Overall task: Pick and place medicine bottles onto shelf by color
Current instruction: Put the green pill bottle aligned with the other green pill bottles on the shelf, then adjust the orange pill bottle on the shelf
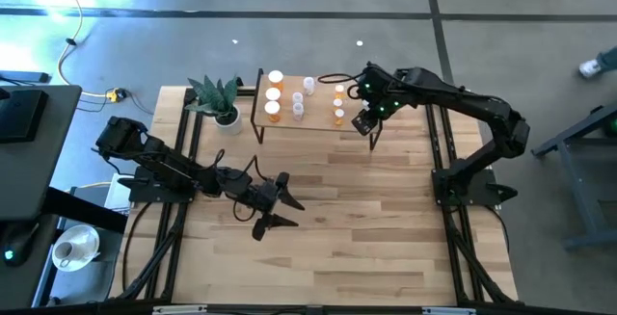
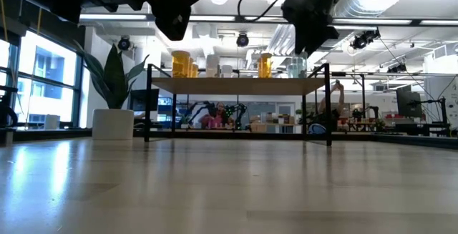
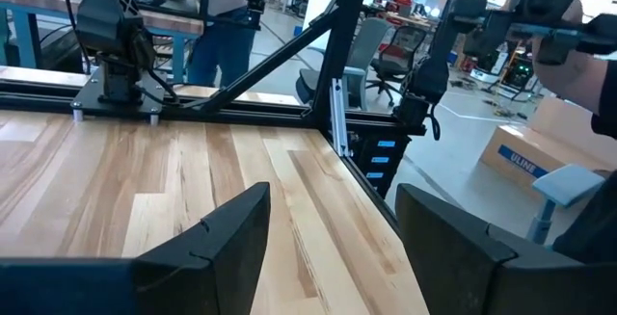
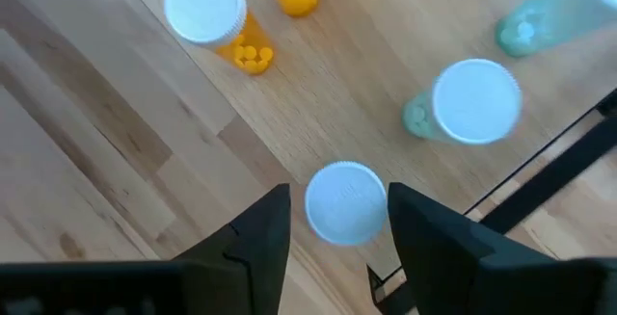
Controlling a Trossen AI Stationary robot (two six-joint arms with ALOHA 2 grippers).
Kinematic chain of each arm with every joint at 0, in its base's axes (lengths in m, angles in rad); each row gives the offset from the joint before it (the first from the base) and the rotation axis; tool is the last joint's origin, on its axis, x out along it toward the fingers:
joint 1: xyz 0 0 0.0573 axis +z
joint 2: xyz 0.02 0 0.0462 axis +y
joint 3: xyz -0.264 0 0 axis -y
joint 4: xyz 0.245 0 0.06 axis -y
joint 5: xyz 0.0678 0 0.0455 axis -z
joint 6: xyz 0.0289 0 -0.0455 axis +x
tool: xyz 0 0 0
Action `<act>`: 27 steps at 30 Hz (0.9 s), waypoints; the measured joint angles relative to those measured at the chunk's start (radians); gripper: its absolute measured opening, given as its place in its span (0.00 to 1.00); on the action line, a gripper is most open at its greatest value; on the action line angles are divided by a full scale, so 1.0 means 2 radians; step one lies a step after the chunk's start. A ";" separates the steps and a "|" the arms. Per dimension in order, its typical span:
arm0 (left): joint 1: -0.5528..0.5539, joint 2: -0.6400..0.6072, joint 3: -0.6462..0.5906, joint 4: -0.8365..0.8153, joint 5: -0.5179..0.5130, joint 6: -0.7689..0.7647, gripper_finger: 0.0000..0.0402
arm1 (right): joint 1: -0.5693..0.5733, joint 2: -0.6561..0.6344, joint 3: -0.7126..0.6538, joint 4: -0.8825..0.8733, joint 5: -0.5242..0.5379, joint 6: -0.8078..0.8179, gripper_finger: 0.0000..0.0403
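**Bottles could tip on the shelf**

While the left pincer [image 1: 278, 202] waits spread wide over the bare table [image 1: 386, 248], the right pincer [image 4: 337, 221] hangs spread around a white-capped bottle [image 4: 344, 202] at the shelf [image 1: 323, 122] edge. A bump could knock nearby bottles over. A far box reads "ULINE".

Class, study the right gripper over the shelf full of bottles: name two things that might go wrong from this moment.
1. The right gripper stands open around a white-capped bottle close to the shelf edge; a nudge while withdrawing might tip it off the board.
2. A pale green bottle and an orange bottle stand nearby; a sideways swing may knock them over.

The left gripper waits open over the table, clear of all this.
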 joint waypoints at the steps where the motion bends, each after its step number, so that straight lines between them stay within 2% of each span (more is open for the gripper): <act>1: 0.000 0.000 0.000 0.000 0.000 0.000 0.53 | 0.000 -0.005 0.000 0.000 0.000 0.000 0.41; 11: 0.003 0.000 0.000 -0.002 -0.017 0.000 0.53 | 0.009 -0.062 0.001 0.003 -0.006 0.024 0.41; 14: 0.010 -0.003 0.000 -0.027 -0.024 0.009 0.53 | 0.022 -0.078 0.001 0.017 -0.003 0.024 0.41; 22: 0.022 -0.018 0.000 -0.093 -0.074 0.039 0.53 | 0.069 -0.078 0.002 0.160 0.017 0.010 0.41; 27: 0.021 -0.018 0.000 -0.110 -0.085 0.038 0.53 | 0.073 -0.061 0.002 0.211 0.034 0.007 0.41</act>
